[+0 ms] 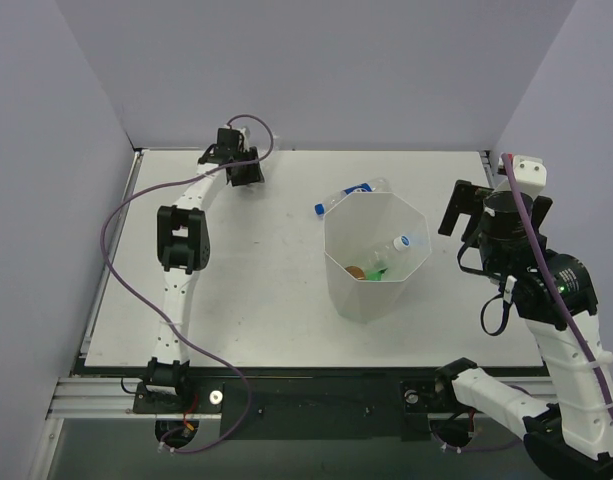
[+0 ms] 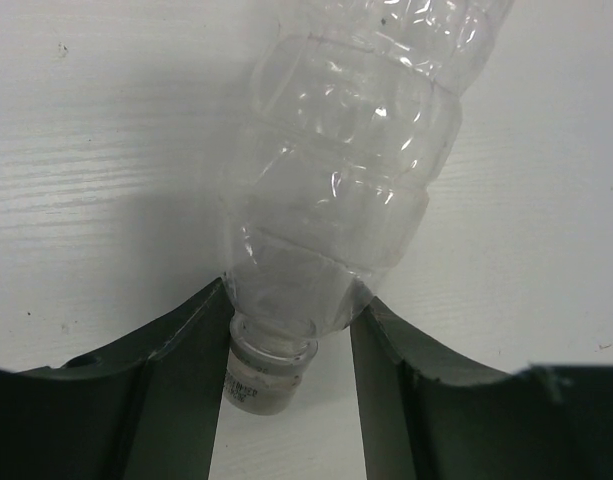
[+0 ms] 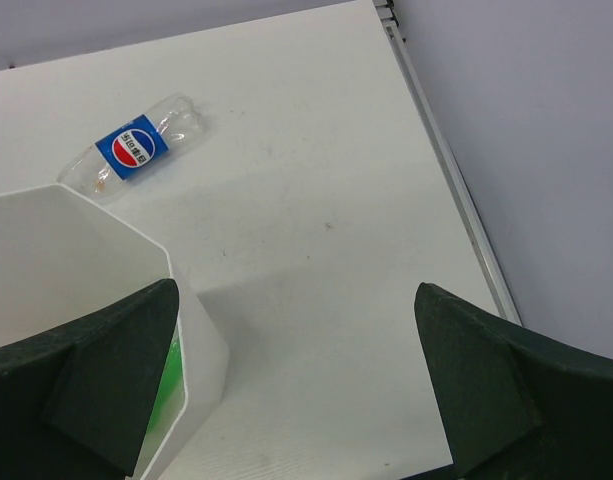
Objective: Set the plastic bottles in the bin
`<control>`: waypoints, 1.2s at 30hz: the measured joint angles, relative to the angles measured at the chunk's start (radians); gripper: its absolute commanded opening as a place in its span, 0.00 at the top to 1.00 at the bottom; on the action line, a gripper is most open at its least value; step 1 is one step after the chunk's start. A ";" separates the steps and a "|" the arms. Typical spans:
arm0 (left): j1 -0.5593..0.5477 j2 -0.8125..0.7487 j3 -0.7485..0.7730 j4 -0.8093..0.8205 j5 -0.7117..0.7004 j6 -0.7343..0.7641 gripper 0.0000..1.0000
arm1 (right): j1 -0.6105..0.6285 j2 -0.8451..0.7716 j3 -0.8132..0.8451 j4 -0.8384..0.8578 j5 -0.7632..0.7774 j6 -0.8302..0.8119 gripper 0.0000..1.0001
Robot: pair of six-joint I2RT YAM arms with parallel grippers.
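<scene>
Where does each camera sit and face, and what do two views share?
Top external: above, behind the bases, looking down on table, bin, left arm and right arm.
Left wrist: on left gripper, looking down at clear bottle gripped between its fingers.
Right wrist: on right gripper, facing the table's far right; open fingers show.
Shared: top and right wrist both show bin and blue-label bottle.

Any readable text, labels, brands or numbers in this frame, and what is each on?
Blue-label bottle: round red, white and blue emblem plus white characters, too small to read.
Plain clear bottle, neck: tiny dark print, blurred.
Nothing else carries text.
</scene>
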 measured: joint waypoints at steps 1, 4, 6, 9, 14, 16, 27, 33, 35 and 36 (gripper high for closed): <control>0.000 -0.006 -0.013 0.008 0.000 -0.004 0.79 | 0.000 0.000 0.000 0.000 0.000 0.000 0.01; 0.000 -0.028 -0.050 0.026 0.005 -0.017 0.94 | 0.000 -0.006 0.002 0.004 0.000 0.000 0.01; 0.000 -0.057 -0.097 0.040 0.015 -0.031 1.00 | 0.000 -0.020 0.002 0.005 0.000 0.000 0.01; -0.002 -0.142 -0.214 0.048 0.041 -0.055 1.00 | 0.000 -0.063 -0.010 0.023 0.000 0.002 0.01; -0.019 -0.366 -0.435 0.082 0.071 -0.067 1.00 | 0.000 -0.161 -0.072 0.035 -0.006 0.006 0.01; -0.042 -0.500 -0.520 0.090 0.079 -0.064 1.00 | 0.000 -0.203 -0.103 0.047 -0.008 0.007 0.01; -0.145 -0.985 -0.676 0.090 0.117 -0.005 1.00 | 0.000 -0.256 -0.273 0.132 -0.051 0.010 0.01; -0.300 -1.151 -0.684 0.049 0.107 0.041 1.00 | 0.000 -0.264 -0.326 0.198 -0.061 0.030 0.01; -0.392 -1.179 -0.679 0.040 0.103 0.054 1.00 | 0.000 -0.266 -0.330 0.209 -0.060 0.031 0.01; -0.435 -1.185 -0.678 0.038 0.103 0.057 1.00 | 0.000 -0.269 -0.330 0.215 -0.059 0.032 0.01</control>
